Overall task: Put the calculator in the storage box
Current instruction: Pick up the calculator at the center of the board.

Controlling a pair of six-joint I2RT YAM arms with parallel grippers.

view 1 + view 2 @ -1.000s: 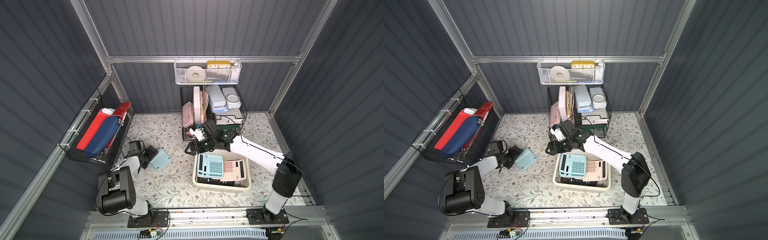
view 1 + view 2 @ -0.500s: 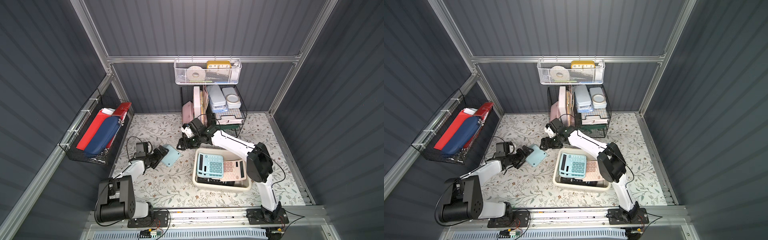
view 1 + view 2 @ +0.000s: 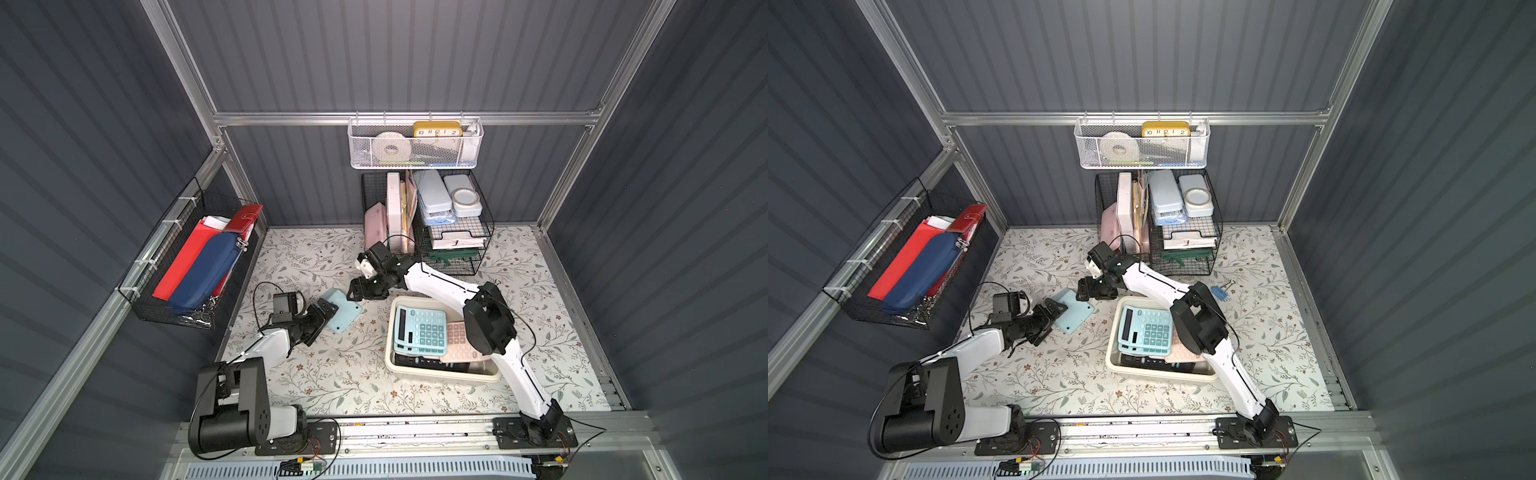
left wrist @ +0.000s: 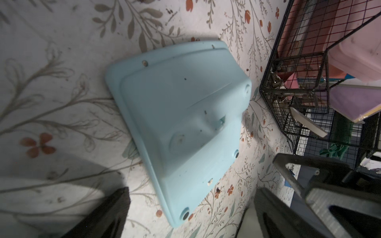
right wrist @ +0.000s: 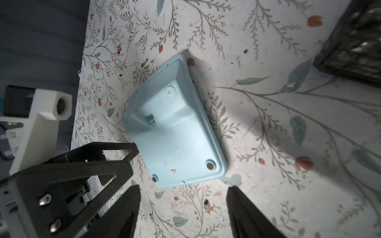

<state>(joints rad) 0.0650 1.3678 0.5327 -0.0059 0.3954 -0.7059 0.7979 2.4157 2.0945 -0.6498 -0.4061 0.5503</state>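
The left gripper [image 3: 323,311] stood spread wide and low over the floral mat [image 3: 332,374]. Its fingers [image 4: 111,210] sat either side of the near corner of the light-blue calculator [image 3: 343,315] and pinched nothing. The right gripper [image 3: 360,293] was parted and empty too, hanging close by the calculator's opposite end. In the right wrist view the shell lay ahead of its fingertips [image 5: 127,206], not between them.

The calculator lay face down on the mat, rubber feet upward. It was outside the cream storage box [image 3: 440,376], near its rim but apart from it. The box held a second blue calculator [image 3: 419,330], a pink calculator [image 3: 459,345] and a black calculator [image 3: 432,365].

We judged this to be the approach for the pick-up, with nothing lifted yet. The next move, we thought, called for one gripper to straddle the calculator's narrower width and close on its edges. The shell lay flat and offered little purchase. The other gripper would need to keep clear, since the two were close together.
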